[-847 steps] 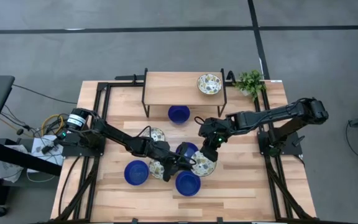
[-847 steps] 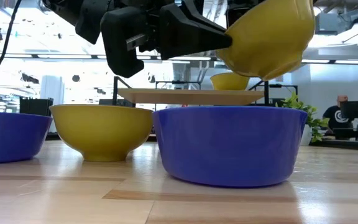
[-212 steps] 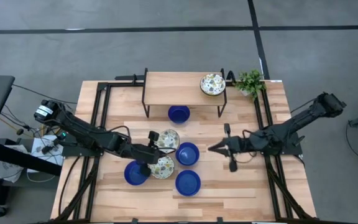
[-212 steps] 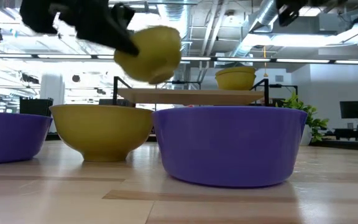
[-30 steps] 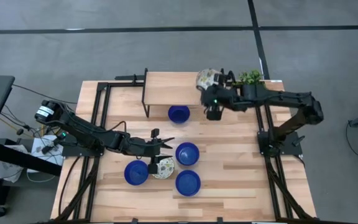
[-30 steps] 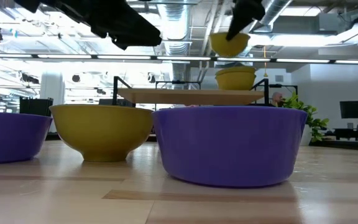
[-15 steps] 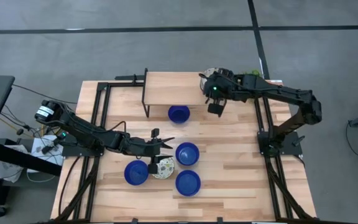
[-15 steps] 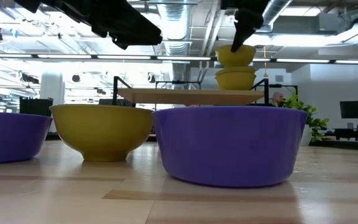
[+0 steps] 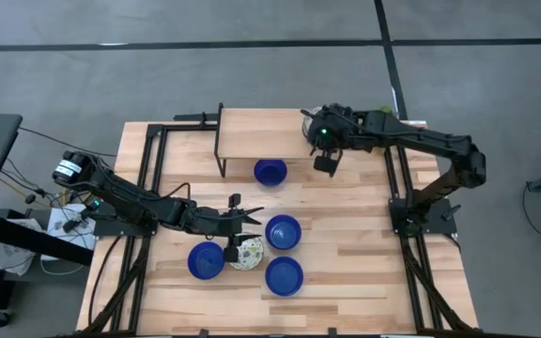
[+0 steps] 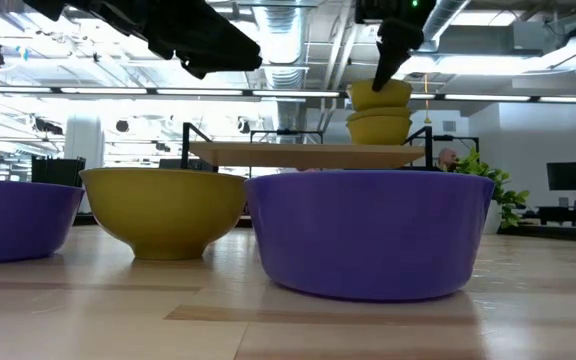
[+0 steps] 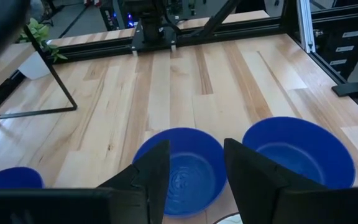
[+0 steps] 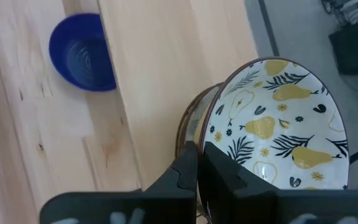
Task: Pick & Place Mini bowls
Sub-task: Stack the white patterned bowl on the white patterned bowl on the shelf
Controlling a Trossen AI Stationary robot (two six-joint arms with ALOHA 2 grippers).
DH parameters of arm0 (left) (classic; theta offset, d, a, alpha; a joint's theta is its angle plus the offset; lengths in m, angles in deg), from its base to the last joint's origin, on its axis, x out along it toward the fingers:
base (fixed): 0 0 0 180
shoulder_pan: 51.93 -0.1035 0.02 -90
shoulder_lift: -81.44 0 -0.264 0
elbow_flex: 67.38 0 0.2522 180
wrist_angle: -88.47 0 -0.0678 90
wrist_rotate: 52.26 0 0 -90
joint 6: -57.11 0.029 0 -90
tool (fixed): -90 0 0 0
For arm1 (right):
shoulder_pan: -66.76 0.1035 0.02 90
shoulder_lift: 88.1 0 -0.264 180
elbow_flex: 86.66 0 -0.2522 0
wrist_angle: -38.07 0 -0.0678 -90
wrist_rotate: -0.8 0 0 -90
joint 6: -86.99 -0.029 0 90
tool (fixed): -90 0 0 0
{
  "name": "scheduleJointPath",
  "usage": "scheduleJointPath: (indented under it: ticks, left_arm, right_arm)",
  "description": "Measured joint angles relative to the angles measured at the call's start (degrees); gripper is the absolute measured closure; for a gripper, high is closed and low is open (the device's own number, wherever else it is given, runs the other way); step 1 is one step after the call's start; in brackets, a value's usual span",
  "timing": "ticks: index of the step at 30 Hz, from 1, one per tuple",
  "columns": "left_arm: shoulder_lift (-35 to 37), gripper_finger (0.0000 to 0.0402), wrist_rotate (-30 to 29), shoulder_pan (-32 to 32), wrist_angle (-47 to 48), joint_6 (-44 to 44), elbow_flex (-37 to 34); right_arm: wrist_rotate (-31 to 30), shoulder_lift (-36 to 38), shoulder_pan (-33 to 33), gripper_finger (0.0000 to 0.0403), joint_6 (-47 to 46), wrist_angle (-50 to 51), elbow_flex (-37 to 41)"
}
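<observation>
I am holding a patterned mini bowl (image 12: 277,127) by its rim, my right gripper (image 12: 197,163) pinched shut on it, resting it tilted inside the other patterned bowl (image 12: 194,121) on the raised shelf (image 9: 261,131). My right arm is stretching across the shelf's far corner. My left gripper (image 11: 194,171) is hovering, jaws part open, over the blue bowls (image 11: 185,165) at mid-table (image 9: 364,244), beside a patterned bowl (image 9: 249,251).

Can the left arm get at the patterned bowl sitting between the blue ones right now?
Probably yes. The left gripper is open and hovers just beside the patterned bowl, partly above it; the neighbouring blue bowls sit close but leave its rim exposed.
</observation>
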Motion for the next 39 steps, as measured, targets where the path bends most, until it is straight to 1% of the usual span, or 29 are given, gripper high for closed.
scheduleJointPath:
  ticks: [3,17,25,33,39]
  left_arm:
    - [0.00,0.0253,0.00,0.00,-0.04,0.00,0.02]
    - [0.00,0.0253,0.00,0.00,-0.38,0.00,0.02]
    - [0.00,0.0253,0.02,0.02,-0.38,0.00,0.02]
    - [0.00,0.0253,0.02,0.02,-0.38,0.00,0.02]
    - [0.00,0.0253,0.02,0.00,-0.40,0.00,0.02]
  right_arm:
    - [0.15,0.00,-0.58,0.0403,-0.02,0.05,1.03]
    - [2.39,0.00,-2.46,0.0396,-0.46,-1.29,1.04]
    - [2.59,0.00,-2.49,0.0389,-0.48,-2.12,1.04]
    - [3.31,-0.93,-2.49,0.0371,-0.50,-2.27,1.12]
    - [1.93,-2.53,-2.43,0.0351,-0.48,-2.53,1.11]
